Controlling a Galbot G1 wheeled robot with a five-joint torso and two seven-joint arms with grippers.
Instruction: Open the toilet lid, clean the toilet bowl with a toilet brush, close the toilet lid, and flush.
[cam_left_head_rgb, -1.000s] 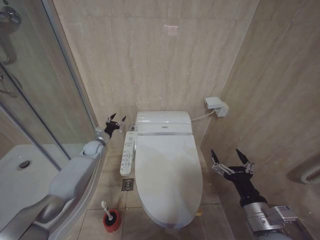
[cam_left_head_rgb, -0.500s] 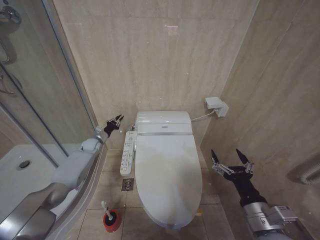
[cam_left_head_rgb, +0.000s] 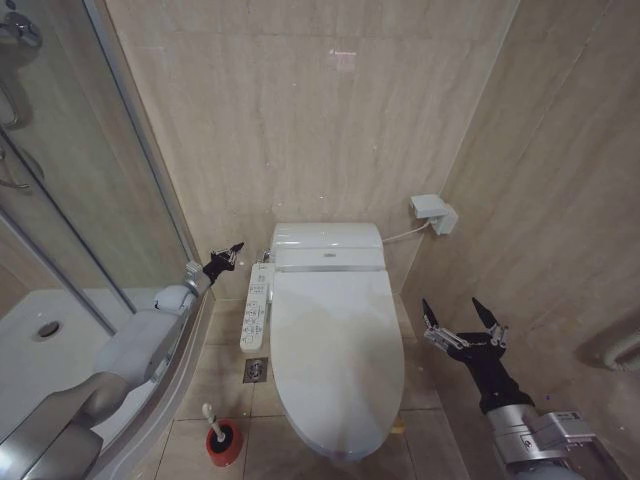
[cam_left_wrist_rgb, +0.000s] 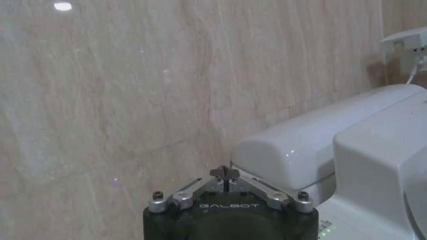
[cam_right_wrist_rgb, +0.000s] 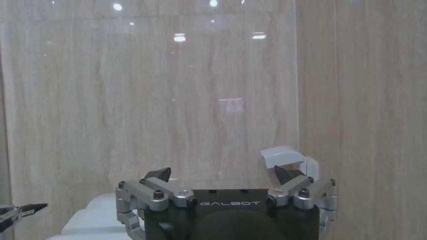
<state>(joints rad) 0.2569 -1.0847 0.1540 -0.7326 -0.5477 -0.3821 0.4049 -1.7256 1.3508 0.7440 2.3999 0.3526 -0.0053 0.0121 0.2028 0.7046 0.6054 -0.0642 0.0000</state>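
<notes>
The toilet lid (cam_left_head_rgb: 335, 350) lies closed; left gripper (cam_left_head_rgb: 226, 255) pressed together, right gripper (cam_left_head_rgb: 463, 322) spread.

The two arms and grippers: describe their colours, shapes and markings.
The left arm has smooth, rounded silver-grey shells narrowing to a black wrist and a small dark left gripper. The right arm shows a silver segment with screws and a ribbed black wrist. The right gripper has a metal linkage with pointed black fingers. Both wrist views show a black housing lettered GALBOT.
</notes>
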